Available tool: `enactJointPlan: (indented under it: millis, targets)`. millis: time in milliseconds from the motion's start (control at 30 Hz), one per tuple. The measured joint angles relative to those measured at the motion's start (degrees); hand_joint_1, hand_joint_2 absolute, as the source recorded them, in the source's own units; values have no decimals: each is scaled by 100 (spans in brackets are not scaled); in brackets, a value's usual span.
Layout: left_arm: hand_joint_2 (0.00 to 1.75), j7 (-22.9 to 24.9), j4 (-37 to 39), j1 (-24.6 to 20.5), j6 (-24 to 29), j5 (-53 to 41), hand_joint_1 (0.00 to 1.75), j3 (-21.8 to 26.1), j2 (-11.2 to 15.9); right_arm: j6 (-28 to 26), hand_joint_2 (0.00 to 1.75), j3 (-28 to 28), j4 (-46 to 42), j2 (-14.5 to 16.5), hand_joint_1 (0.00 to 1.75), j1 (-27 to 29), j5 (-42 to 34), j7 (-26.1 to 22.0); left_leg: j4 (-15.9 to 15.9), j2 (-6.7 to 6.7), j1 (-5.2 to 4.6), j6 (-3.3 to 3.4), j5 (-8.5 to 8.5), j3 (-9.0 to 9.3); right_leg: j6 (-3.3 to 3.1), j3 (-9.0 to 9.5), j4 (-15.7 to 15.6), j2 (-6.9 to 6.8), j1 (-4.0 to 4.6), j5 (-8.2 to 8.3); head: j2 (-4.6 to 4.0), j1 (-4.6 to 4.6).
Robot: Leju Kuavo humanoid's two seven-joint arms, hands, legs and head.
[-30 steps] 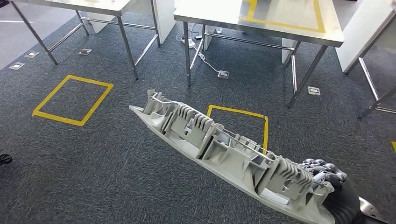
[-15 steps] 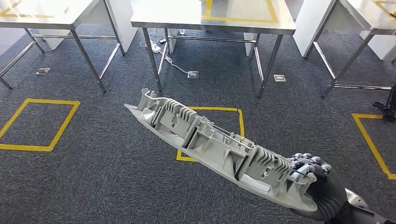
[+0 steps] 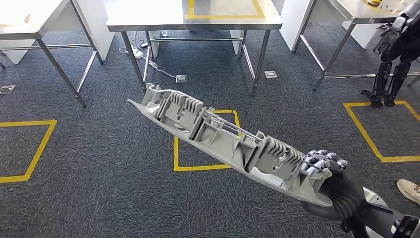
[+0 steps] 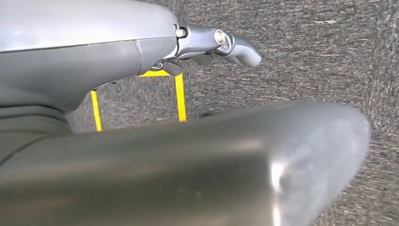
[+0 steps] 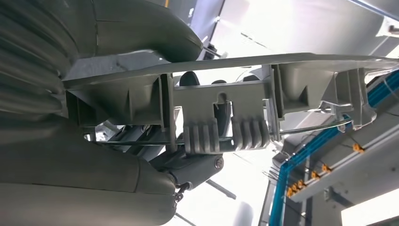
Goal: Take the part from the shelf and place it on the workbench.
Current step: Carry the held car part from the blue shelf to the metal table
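R hand [image 3: 329,184] grips the part [image 3: 223,144] at its near end, fingers curled over the ribbed edge w/ thumb underneath; the right wrist view shows fingers [image 5: 193,167] hooked around the part's ribs [image 5: 226,134], so the hold looks firm. Part is a long grey plastic moulding, cantilevered out from the hand and pointing up-left over the carpet, above a yellow taped square [image 3: 205,144] on the floor, well clear of any surface. L hand [image 4: 221,42] hangs by the robot's side over the carpet; fingers are open w/ nothing in them. Steel workbench [image 3: 148,20] w/ a yellow taped outline stands ahead, still some way off; another humanoid stands at far right by another bench, and a person's shoe [image 3: 410,191] shows at the right edge. Judgement: carry phase, placing not yet begun. To do it well: keep wrist stiff since the long free end will swing and lever against the grip, walk square to the bench, lift the far tip above the bench edge before closing in, then lower flat inside the taped outline.
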Motion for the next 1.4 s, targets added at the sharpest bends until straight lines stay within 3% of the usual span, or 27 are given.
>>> enactJointPlan:
  millis: [33,100,167,233,300,333,367,433,500,633,733,833,933,1400]
  targets:
    - [0,1,-1,-3,2,0,0,3,-1,3,175,9,25,8,175,-42,-11,4,-8,45,-6,-30,-7,11,-35,27,-79,-19,22,-1,0,-2]
    - [0,2,-3,-13,5,0,0,8,-1,5,175,25,68,26,175,-90,-18,19,-30,113,-6,-96,-19,33,-86,20,-105,82,11,25,0,-6]
    - [0,1,-7,-23,7,2,0,17,-1,11,175,49,103,46,175,-128,-12,53,140,-61,4,-159,-144,-21,-142,42,-156,153,-36,54,0,-19]
    - [0,-2,-9,-17,6,19,0,34,0,28,175,85,150,72,175,-177,-1,98,774,-377,27,-209,-475,-311,-180,56,-177,209,-63,62,0,-50]
    - [0,-2,-8,7,5,48,0,49,4,49,175,120,205,97,175,-205,4,129,1500,-507,41,-239,-741,-697,-194,57,-170,276,-65,53,0,-74]
    - [0,-2,-8,17,5,60,0,55,8,57,175,135,229,104,175,-209,4,140,1626,-519,44,-249,-719,-791,-191,61,-164,310,-67,47,0,-79]
    - [0,-2,-8,22,5,64,0,62,11,63,175,149,250,110,175,-214,4,152,1528,-521,49,-254,-582,-781,-181,68,-155,341,-70,38,0,-84]
    - [0,-2,-9,18,5,68,0,80,17,68,175,169,281,114,175,-232,0,177,782,-538,70,-254,-132,-488,-138,86,-127,391,-80,9,0,-94]
    - [0,-2,-9,10,5,70,0,103,14,72,175,179,299,115,175,-268,-6,196,156,-577,89,-223,122,-232,-87,74,-75,434,-62,-29,0,-104]
    - [0,-2,-8,6,4,76,0,143,-11,85,175,192,317,123,175,-314,-12,208,29,-593,83,-148,151,-193,-151,57,-69,455,-23,-29,0,-92]
    - [0,-2,-8,5,-2,78,0,153,-14,109,175,208,334,127,175,-358,-13,211,30,-599,66,-102,146,-194,-118,82,-112,449,-32,-10,0,-81]
    - [0,-2,-8,3,-9,84,0,179,-23,130,175,219,357,131,175,-403,-13,210,34,-598,53,-77,140,-194,-26,95,-142,449,-46,0,0,-80]
    - [0,-2,-8,3,-12,87,0,190,-30,158,175,229,372,134,175,-424,-13,214,36,-598,47,-69,138,-193,33,99,-153,449,-54,3,0,-80]
    - [0,-2,-8,4,-3,101,0,225,-59,169,175,247,404,191,175,-491,35,291,30,-597,59,-76,141,-189,33,88,-139,449,-39,-4,0,-80]
